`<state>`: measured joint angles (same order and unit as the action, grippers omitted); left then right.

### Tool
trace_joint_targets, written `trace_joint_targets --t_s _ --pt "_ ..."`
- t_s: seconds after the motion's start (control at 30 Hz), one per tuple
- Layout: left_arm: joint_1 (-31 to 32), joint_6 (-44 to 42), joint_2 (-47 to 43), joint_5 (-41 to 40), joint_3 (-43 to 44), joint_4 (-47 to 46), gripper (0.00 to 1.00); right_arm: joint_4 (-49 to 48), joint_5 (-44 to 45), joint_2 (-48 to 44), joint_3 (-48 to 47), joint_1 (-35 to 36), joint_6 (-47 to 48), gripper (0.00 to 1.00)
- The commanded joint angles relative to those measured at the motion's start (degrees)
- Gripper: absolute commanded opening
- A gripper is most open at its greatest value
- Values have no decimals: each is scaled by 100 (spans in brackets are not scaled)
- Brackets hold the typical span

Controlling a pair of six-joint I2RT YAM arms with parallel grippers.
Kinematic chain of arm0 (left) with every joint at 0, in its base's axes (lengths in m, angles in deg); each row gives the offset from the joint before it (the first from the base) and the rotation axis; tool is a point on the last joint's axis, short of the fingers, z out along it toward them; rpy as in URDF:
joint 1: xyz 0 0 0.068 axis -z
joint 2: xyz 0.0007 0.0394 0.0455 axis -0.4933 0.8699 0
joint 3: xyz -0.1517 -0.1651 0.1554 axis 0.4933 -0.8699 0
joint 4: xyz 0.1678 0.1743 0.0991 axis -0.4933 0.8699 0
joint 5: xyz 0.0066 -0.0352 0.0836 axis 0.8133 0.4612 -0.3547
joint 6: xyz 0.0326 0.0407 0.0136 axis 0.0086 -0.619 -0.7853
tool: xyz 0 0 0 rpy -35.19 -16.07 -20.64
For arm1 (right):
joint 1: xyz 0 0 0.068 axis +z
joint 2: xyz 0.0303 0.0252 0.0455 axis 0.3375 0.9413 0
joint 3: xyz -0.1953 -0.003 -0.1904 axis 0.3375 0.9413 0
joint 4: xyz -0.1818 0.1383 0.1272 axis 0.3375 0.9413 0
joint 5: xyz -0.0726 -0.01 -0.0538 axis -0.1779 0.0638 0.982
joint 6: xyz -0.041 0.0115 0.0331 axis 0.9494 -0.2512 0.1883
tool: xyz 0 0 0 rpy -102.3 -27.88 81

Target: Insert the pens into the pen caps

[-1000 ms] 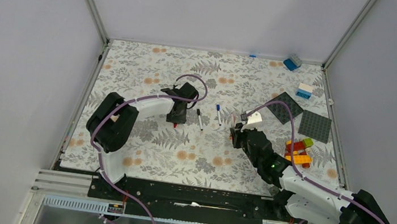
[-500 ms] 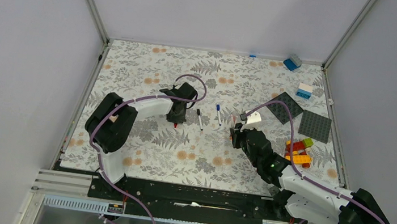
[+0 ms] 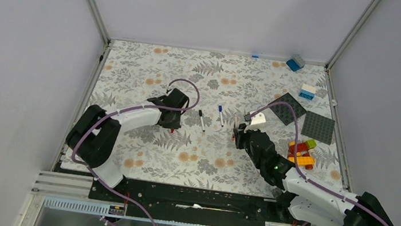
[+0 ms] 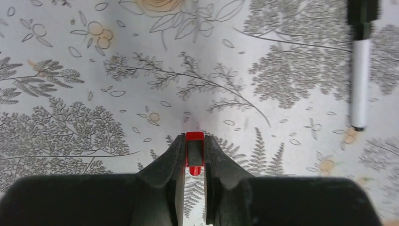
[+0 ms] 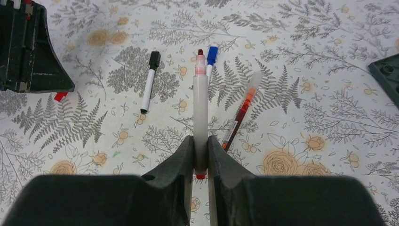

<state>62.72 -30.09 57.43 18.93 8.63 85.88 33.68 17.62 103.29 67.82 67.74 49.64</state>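
So here's where things are. The left gripper [image 4: 194,142] sits bottom centre of its wrist view, jaws squeezed in tight on a little red cap [image 4: 194,150]. The cap pokes out just past the fingertips toward the floral mat [image 3: 151,72]. I can't tell if it's touching the mat or just above it. From overhead that gripper is a bit left of the middle of the frame.

The right gripper [image 5: 201,147] is clamped on a white pen [image 5: 201,108]. It grips the pen near the back end, and the bare red tip points straight up the frame in its wrist view, toward the other pens.

Loose stuff on the mat:
- a black-capped pen [image 3: 201,120] lies flat near the centre of the overhead view, between the two grippers, and it also shows at the upper right of the left wrist view
- a blue-capped pen [image 3: 220,115] lies just to the right of it, the two apart
- a reddish pen [image 5: 240,115] with a pale see-through end lies at a slant just right of the held pen

Over on the right side of the overhead frame there's a heap of toy bricks [image 3: 302,151] with two dark grey baseplates [image 3: 318,127] above it, well apart from the pens.
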Motion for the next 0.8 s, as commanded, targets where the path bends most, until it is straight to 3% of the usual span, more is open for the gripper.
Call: trace_joint_targets --t_s 0.0,0.4,0.77 --pt "-44 -212 -263 580 -31 -615 0 -299 289 -385 64 17 -61 0" --pt "-13 43 -1393 1117 -775 -1735 0 -221 -15 -259 -70 13 50 0" --pt "-21 451 -3250 386 -1506 -2209 0 -51 -861 -383 -386 16 -45 0"
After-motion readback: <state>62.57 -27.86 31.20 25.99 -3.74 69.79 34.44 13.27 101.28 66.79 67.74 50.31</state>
